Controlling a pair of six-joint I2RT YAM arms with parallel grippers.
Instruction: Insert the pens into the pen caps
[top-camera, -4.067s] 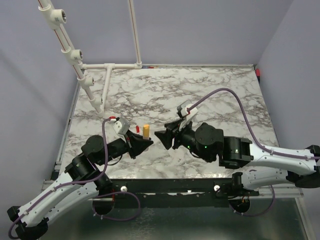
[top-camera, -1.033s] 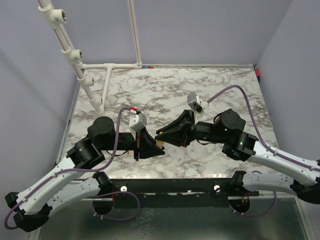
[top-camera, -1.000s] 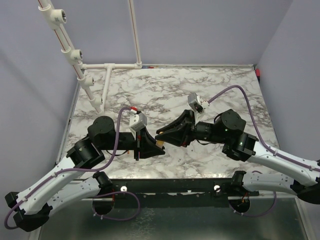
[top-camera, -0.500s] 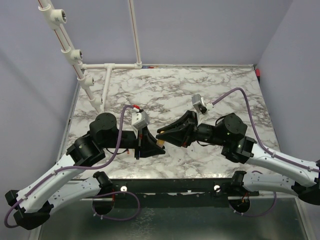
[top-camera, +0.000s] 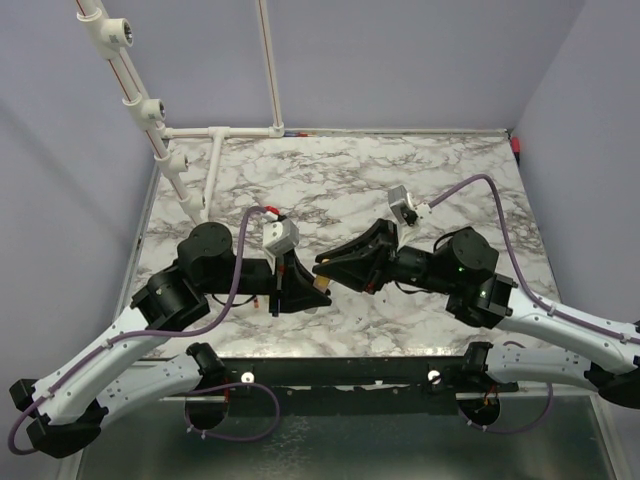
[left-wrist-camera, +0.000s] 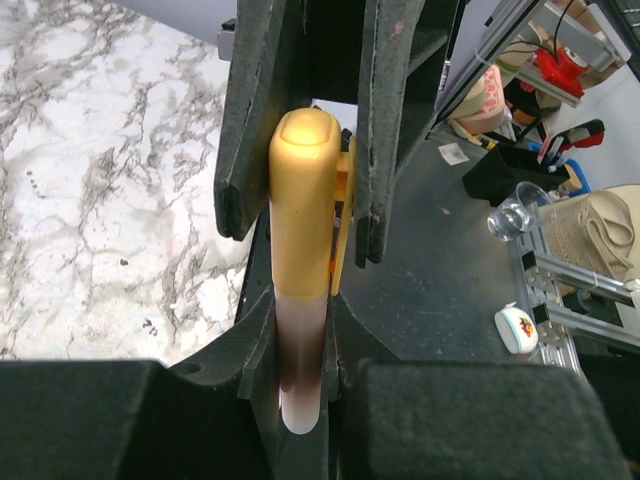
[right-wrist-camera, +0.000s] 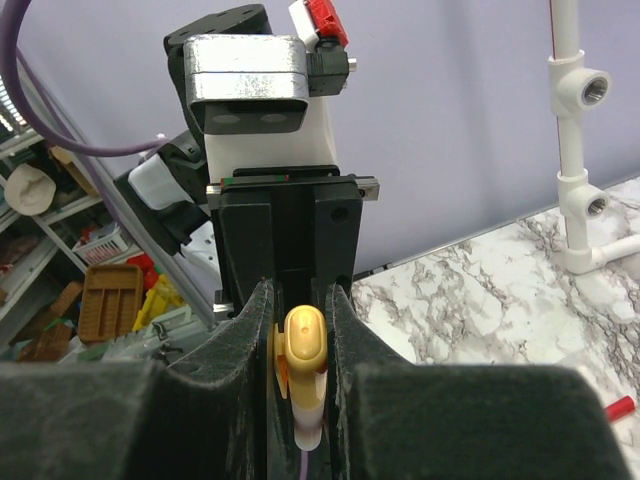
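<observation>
Converged now — right hand (right-wrist-camera: 300, 295) grips yellow cap (left-wrist-camera: 303, 210), left hand (left-wrist-camera: 300, 330) its pen (left-wrist-camera: 300, 395).

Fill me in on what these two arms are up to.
The two arms meet tip to tip above the marble table, working on one pen. The left tool is shut on the pale barrel of the pen. The right tool is shut on the yellow pen cap. The cap already sits over the end of the barrel, but I cannot tell whether it is fully pressed home.
</observation>
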